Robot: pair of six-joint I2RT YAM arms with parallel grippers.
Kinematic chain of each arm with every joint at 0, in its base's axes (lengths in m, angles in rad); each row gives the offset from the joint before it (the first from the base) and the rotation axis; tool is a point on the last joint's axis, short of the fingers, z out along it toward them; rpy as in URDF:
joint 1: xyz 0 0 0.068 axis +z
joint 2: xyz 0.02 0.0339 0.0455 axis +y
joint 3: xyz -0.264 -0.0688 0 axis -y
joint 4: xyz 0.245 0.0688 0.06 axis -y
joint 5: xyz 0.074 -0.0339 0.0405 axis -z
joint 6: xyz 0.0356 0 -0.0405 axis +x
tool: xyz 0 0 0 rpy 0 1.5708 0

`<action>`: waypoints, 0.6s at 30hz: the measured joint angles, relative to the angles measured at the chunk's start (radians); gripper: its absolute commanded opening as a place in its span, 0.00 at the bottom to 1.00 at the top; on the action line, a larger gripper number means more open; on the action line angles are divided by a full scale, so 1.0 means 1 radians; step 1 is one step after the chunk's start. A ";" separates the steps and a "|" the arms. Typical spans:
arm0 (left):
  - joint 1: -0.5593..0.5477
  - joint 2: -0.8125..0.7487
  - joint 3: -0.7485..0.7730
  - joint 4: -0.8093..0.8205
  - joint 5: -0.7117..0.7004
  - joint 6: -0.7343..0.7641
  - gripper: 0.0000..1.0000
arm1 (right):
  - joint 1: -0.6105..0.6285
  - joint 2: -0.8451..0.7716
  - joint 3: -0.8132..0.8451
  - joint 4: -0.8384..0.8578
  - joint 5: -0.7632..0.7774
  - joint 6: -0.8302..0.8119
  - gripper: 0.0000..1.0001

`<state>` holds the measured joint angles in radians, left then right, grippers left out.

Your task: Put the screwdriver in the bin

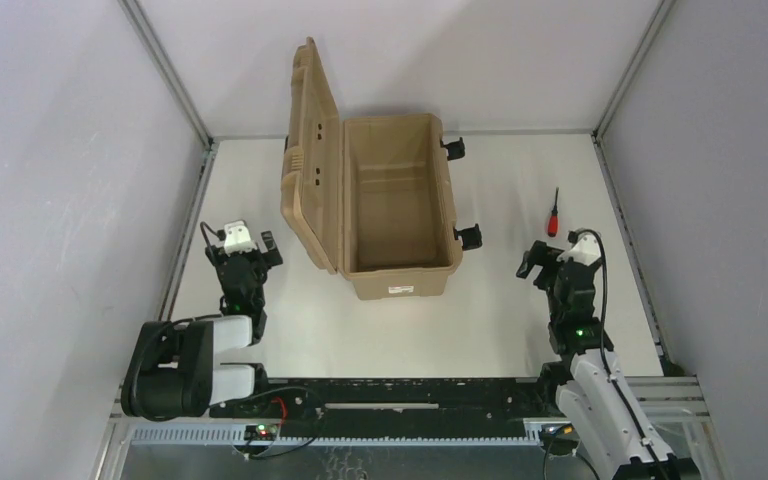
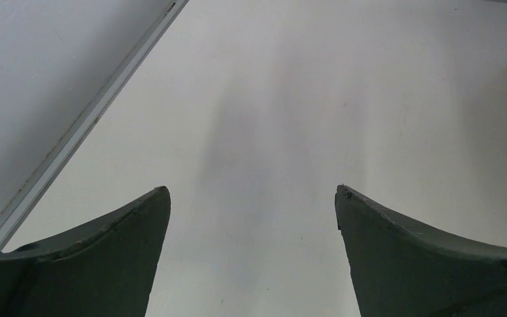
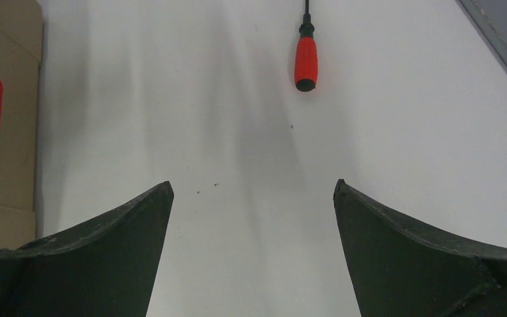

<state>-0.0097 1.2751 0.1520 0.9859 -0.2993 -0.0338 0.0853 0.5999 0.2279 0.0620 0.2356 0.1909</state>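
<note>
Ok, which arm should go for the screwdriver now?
Right. The screwdriver lies just ahead of the open right hand, plainly in its wrist view. The left hand sits on the other side of the open bin, which stands between them.

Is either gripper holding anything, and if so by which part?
Nothing is held. The left gripper and right gripper both show open, empty jaws; the screwdriver lies loose.

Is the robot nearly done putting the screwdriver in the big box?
Not yet. Done: the bin has its lid standing open. In hand: nothing; the right hand and left hand are both open and empty, and the screwdriver lies on the table just ahead of the right hand. Left: grab the screwdriver, carry it over and drop it into the bin.
</note>
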 measured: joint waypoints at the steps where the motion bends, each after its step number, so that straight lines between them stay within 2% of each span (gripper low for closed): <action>1: 0.000 0.000 0.000 0.000 0.000 0.000 1.00 | 0.000 -0.003 0.004 -0.001 0.002 0.000 1.00; 5: 0.000 0.000 0.000 0.000 0.000 0.000 1.00 | -0.001 0.011 0.047 -0.025 0.016 0.002 1.00; 8: 0.000 0.000 0.000 0.000 0.000 0.000 1.00 | -0.035 0.120 0.169 -0.110 0.026 0.011 1.00; 9: 0.000 0.000 0.000 0.000 0.000 0.000 1.00 | -0.058 0.230 0.283 -0.178 0.026 0.021 1.00; 10: 0.000 0.000 0.000 0.000 0.000 0.000 1.00 | -0.093 0.270 0.327 -0.187 0.026 0.023 0.99; 14: 0.000 0.000 0.000 0.000 0.000 0.000 1.00 | -0.215 0.671 0.685 -0.306 -0.045 0.028 0.98; 18: 0.000 0.000 0.001 0.000 0.000 0.000 1.00 | -0.239 0.957 0.892 -0.405 -0.098 0.006 0.97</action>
<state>-0.0097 1.2751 0.1528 0.9859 -0.2993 -0.0338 -0.1539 1.5566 1.1198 -0.3431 0.1379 0.1974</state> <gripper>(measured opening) 0.996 0.982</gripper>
